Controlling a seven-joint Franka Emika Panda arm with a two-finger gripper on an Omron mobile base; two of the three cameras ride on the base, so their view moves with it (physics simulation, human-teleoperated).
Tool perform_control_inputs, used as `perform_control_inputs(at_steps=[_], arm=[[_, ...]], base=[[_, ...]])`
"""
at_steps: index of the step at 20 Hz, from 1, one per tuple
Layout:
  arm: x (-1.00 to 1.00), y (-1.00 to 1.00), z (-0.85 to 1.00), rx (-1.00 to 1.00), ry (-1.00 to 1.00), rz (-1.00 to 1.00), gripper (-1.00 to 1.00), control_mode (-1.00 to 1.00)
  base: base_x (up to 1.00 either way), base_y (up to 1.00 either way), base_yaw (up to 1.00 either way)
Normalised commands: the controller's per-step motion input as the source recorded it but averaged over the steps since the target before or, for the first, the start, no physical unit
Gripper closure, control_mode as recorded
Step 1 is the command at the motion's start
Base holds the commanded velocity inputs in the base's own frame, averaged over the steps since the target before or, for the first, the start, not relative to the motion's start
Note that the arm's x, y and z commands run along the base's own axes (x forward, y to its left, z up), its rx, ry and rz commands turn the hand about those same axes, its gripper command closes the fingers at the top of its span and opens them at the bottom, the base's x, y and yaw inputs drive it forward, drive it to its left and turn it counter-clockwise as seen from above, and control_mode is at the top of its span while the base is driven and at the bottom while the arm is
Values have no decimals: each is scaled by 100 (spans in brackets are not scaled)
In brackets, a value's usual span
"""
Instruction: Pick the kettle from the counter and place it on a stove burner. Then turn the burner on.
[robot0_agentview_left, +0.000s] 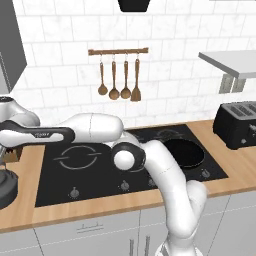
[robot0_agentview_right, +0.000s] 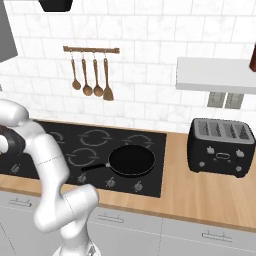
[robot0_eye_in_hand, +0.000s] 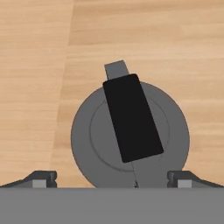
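The kettle (robot0_eye_in_hand: 130, 135) is a squat dark grey round pot seen from above in the hand view, with a black arched handle (robot0_eye_in_hand: 132, 118) across its lid and a short spout at the top. It stands on the light wooden counter (robot0_eye_in_hand: 35, 65). My gripper (robot0_eye_in_hand: 113, 179) hangs straight over it, open, with fingertips (robot0_eye_in_hand: 41, 179) wide apart and nothing between them. In the left base view the arm stretches far left, and the kettle (robot0_agentview_left: 6, 187) shows at the picture's left edge on the counter (robot0_agentview_left: 27, 167). The wide stove burner (robot0_agentview_left: 77, 156) lies to the kettle's right.
A black frying pan (robot0_agentview_left: 182, 151) sits on the cooktop's right burner, its handle pointing left. Control knobs (robot0_agentview_left: 75, 192) line the cooktop's front edge. A black toaster (robot0_agentview_left: 237, 122) stands at the right on the counter. Wooden utensils (robot0_agentview_left: 119, 75) hang on the wall.
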Motion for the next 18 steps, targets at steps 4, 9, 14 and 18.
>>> perform_control_inputs(at_steps=[4,9,14,18], arm=[[0,12,-13,0,1,0,-100,-100],[8,4,-8,0,0,0,-100,-100],[21,0,-2,0,0,0,-100,-100],[3,2,-21,0,1,0,-100,-100]], base=[[0,0,0],[0,0,0],[0,0,0],[0,0,0]])
